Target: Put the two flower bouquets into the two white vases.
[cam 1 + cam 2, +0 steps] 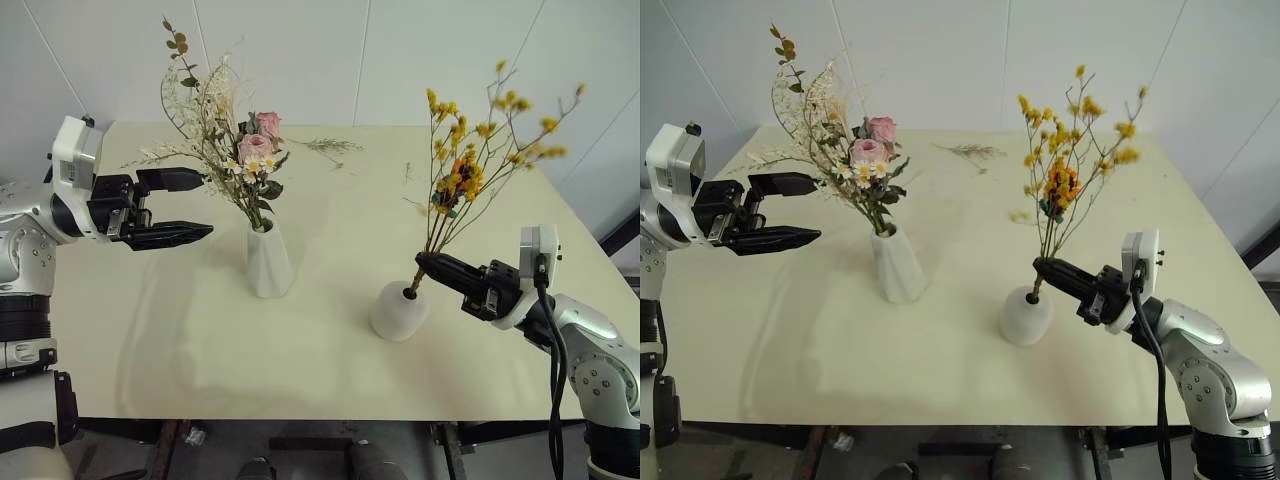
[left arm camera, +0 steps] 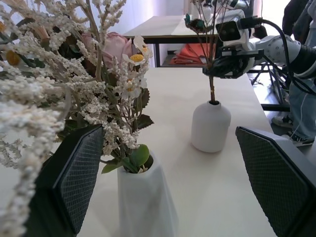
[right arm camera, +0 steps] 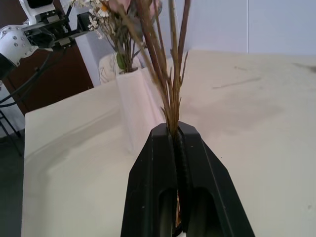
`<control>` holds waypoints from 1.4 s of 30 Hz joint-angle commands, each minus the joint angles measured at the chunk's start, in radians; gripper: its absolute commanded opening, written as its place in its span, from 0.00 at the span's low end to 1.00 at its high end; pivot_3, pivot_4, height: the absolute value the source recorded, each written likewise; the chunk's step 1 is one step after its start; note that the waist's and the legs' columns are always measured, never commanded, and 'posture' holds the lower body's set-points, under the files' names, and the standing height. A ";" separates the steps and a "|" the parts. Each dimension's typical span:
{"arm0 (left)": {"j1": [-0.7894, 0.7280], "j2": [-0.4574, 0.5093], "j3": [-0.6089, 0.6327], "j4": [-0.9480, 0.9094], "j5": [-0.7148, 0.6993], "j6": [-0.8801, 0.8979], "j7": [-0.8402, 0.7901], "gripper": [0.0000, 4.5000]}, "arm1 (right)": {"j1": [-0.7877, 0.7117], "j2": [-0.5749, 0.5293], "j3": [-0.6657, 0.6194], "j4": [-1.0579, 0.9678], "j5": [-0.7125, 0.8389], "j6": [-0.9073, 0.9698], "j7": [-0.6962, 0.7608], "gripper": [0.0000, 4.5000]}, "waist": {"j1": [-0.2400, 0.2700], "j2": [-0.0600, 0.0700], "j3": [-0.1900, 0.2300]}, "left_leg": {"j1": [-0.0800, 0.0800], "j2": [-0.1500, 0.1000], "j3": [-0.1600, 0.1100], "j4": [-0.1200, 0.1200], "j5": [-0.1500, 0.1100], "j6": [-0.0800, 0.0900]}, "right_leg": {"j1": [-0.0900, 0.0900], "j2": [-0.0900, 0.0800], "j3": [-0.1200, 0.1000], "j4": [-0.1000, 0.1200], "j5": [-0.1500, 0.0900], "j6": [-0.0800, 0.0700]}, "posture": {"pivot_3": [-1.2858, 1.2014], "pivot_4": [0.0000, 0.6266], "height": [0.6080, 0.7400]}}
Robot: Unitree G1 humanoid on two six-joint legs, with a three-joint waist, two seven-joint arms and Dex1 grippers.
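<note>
Now I see the pink bunch [image 1: 228,140] standing in the tall vase [image 1: 268,260], with my left gripper [image 1: 190,208] spread wide just beside it. My right gripper [image 1: 425,263] pinches the yellow bunch [image 1: 470,160] by its stems, right above the squat vase [image 1: 398,311], stem ends in its mouth.

Bright, even light; soft faint shadows on the table [image 1: 330,340]. Blurred close up: pale grasses [image 2: 29,113], brown stems [image 3: 168,64].

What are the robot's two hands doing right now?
Left gripper: open, empty.
Right gripper: shut on the slim yellow-blossom bouquet.
</note>
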 commanded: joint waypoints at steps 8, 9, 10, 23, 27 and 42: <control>-0.029 -0.005 0.011 -0.006 0.008 -0.019 0.000 1.00 | -0.012 0.030 0.025 0.009 -0.048 -0.060 -0.002 0.01 | 0.000 0.000 0.000 | 0.000 0.000 0.000 -0.001 0.000 0.000 | 0.000 0.000 0.000 -0.001 0.000 0.000 | 0.52 0.24 1.00; -0.030 -0.005 0.011 -0.005 0.009 -0.019 -0.001 1.00 | -0.018 0.037 0.029 0.025 -0.064 -0.077 0.000 0.01 | -0.001 0.000 0.000 | 0.000 0.000 0.000 -0.001 0.000 0.000 | 0.000 0.000 0.000 -0.001 0.000 0.000 | 0.52 0.24 1.00; -0.032 -0.005 0.011 -0.003 0.010 -0.020 -0.001 1.00 | -0.022 0.041 0.031 0.037 -0.075 -0.088 0.003 0.01 | 0.000 0.000 0.000 | 0.000 0.000 0.000 -0.001 0.000 0.000 | 0.000 0.000 0.000 -0.001 0.000 0.000 | 0.52 0.24 1.00; -0.028 0.007 0.019 -0.003 0.013 -0.019 -0.002 1.00 | 0.037 -0.017 -0.022 -0.003 -0.117 -0.162 0.049 0.74 | 0.002 0.000 0.000 | 0.000 0.000 0.000 -0.004 0.000 0.000 | -0.001 0.000 0.000 -0.003 0.000 0.000 | 0.52 0.24 1.00; -0.028 0.016 0.019 0.007 0.021 -0.021 -0.009 1.00 | 0.089 -0.108 -0.110 -0.015 -0.092 -0.136 0.089 0.98 | 0.003 0.000 0.000 | 0.000 0.000 0.000 -0.004 0.000 0.000 | 0.000 0.000 0.000 -0.003 0.000 0.000 | 0.52 0.24 1.00; 0.000 0.045 0.026 0.028 0.040 -0.023 -0.038 1.00 | 0.046 -0.435 -0.210 0.211 -0.144 -0.148 0.358 0.98 | 0.001 0.001 0.001 | 0.000 0.000 0.001 -0.004 0.000 0.000 | 0.000 -0.001 0.000 -0.005 0.000 0.001 | 0.52 0.24 1.00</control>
